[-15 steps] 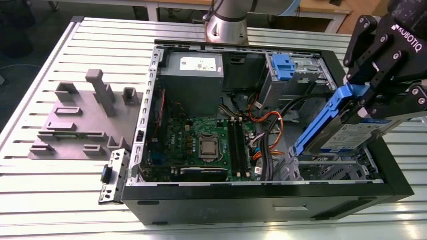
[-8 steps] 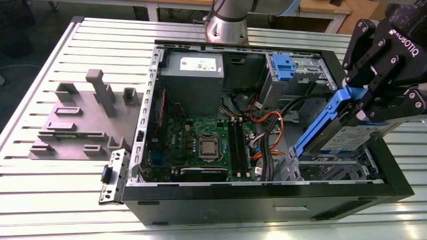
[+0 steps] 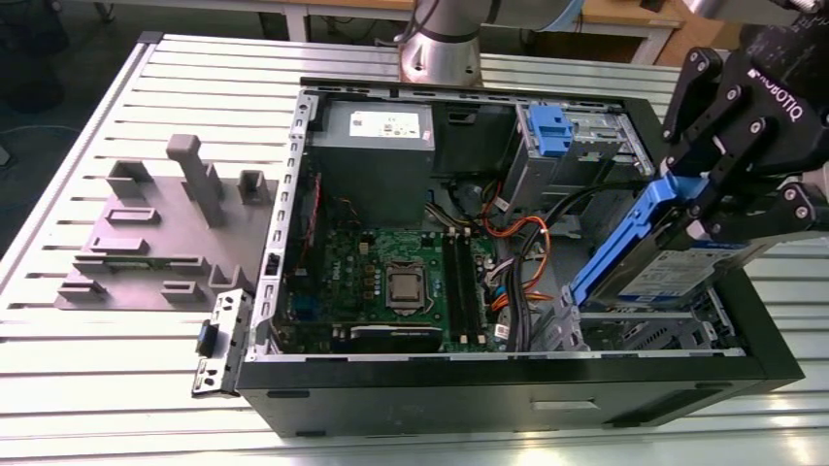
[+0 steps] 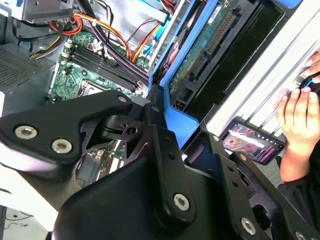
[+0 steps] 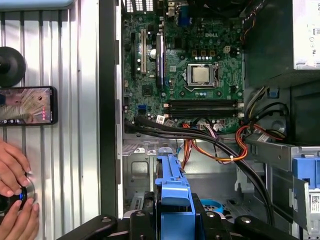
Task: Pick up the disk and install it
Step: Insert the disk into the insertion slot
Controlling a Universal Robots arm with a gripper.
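Logged disk (image 3: 654, 267) tilted over drive-bay corner of open computer case (image 3: 518, 388), exterior view's right, its blue carrier clamped between fingers (image 3: 745, 209). Noted motherboard (image 3: 388, 262) inside, grey fixture (image 3: 143, 243) on desk (image 3: 104, 379) beside case, phone (image 5: 27, 105) near a hand (image 5: 12, 170).

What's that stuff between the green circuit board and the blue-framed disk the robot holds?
A bundle of cables, black, orange and red, lies between the motherboard and the disk. It shows in the exterior view and the first wrist view.
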